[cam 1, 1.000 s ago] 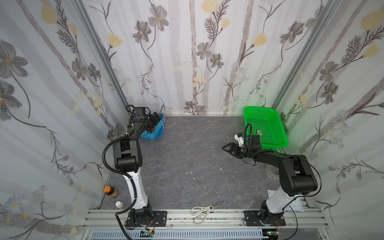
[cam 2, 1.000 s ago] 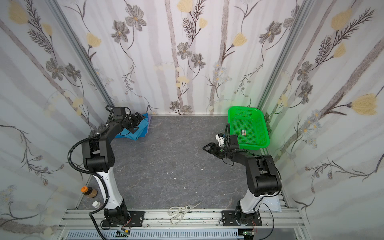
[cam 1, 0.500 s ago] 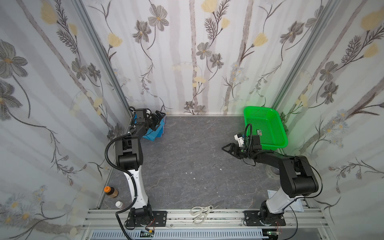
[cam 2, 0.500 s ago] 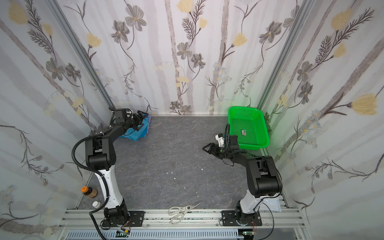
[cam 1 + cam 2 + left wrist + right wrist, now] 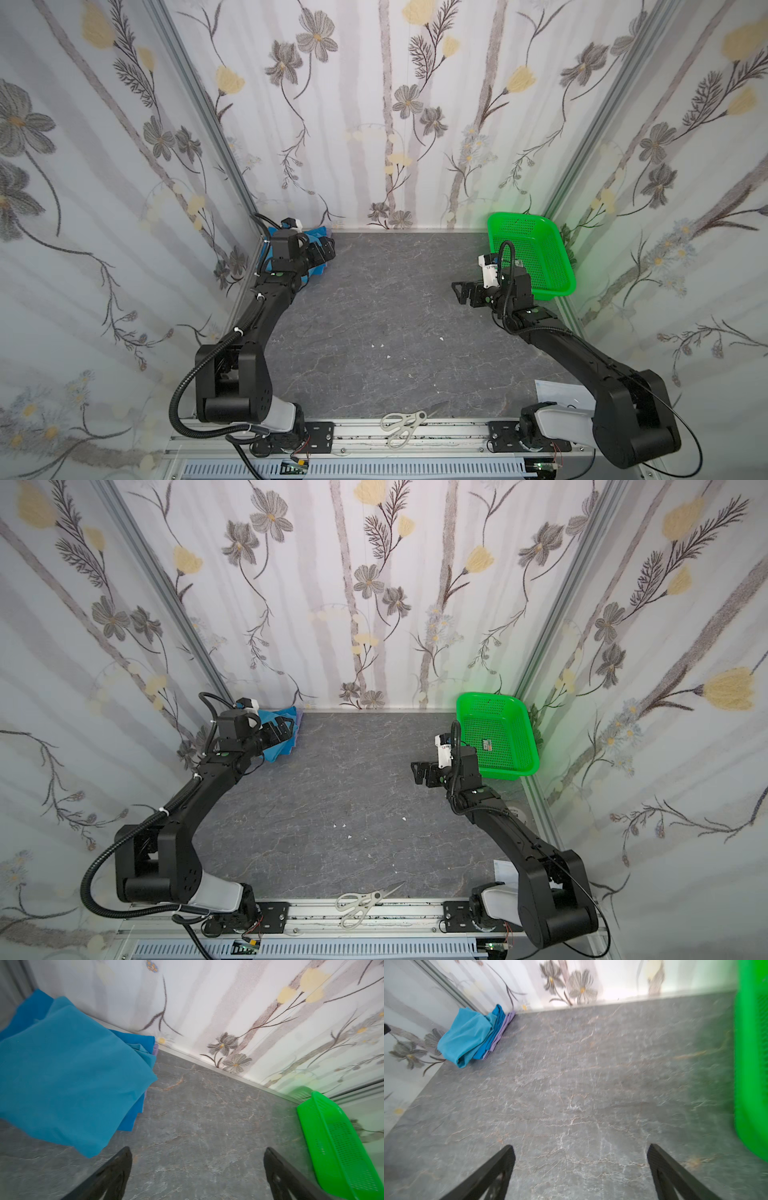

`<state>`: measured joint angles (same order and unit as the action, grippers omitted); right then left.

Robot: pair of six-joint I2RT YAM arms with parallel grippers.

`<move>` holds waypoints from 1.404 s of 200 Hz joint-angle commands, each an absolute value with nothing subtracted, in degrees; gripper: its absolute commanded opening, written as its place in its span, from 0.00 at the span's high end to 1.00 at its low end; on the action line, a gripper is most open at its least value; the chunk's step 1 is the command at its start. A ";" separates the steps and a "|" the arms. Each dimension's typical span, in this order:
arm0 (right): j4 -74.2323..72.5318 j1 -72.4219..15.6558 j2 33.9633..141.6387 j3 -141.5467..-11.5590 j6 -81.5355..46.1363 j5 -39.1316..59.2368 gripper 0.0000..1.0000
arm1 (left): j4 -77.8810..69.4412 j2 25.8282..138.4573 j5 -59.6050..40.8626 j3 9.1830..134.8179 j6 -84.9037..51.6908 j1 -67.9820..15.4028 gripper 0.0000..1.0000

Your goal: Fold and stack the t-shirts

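A: Where do the t-shirts (image 5: 467, 1034) lie?
B: Stacked in the bench's (image 5: 374, 332) far-left corner. The left pincer (image 5: 197, 1153) stands wide and empty beside them. The right pincer (image 5: 580, 1151) is wide too, near the green basket (image 5: 498, 699), whose small sticker (image 5: 487, 744) is unreadable.

Left arm (image 5: 266, 311), right arm (image 5: 573, 349): matte black links, white shoulder shells (image 5: 282, 415) by the rail (image 5: 357, 434), ribbed black cable loops (image 5: 179, 390).
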<state>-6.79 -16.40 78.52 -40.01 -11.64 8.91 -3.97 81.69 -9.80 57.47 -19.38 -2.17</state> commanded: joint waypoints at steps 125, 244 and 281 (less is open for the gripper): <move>-69.74 -14.75 79.58 -10.62 8.62 -23.24 0.00 | -32.22 74.20 12.47 27.76 -5.47 -3.30 0.00; -88.90 -3.65 85.95 -3.40 -0.19 -11.78 0.00 | -43.38 80.51 -4.82 28.58 -6.31 4.17 0.00; -85.19 -3.73 85.68 -5.05 -0.03 -11.67 0.00 | -57.11 90.06 -11.42 26.92 -10.90 4.21 0.00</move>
<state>-82.81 -3.86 85.76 -4.23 0.95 -13.45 -46.76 83.96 -4.89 26.92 -6.83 4.34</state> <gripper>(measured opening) 0.998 0.997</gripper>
